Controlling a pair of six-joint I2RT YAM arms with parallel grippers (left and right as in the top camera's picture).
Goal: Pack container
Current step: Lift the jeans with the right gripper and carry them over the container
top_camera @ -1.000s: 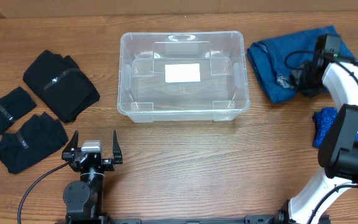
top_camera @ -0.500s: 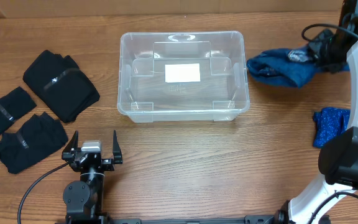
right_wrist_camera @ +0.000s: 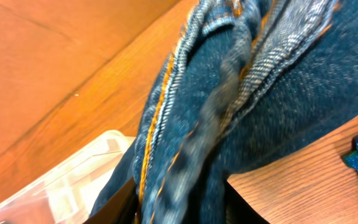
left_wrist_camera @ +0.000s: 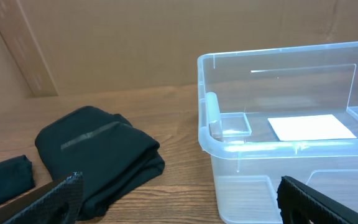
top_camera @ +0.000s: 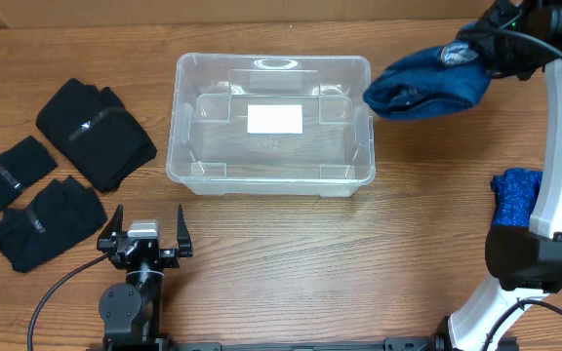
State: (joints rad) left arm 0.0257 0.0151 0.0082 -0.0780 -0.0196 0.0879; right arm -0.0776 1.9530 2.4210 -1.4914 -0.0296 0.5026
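**A:** what's the right claw [top_camera: 478, 49] up to?

**B:** clamped on a folded pair of blue jeans [top_camera: 425, 88], lifted off the table. The container [top_camera: 261, 183] sits to that claw's left, and from overhead the jeans' end overlaps its right rim.

**A:** and the left claw [top_camera: 149, 214]?

**B:** fingers spread wide, gripping nothing. The container's ahead of it, slightly right. Folded black clothes [top_camera: 94, 132] are ahead-left.

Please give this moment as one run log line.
right jaws: shut on blue jeans, in air by container right rim | container: empty | left jaws: open
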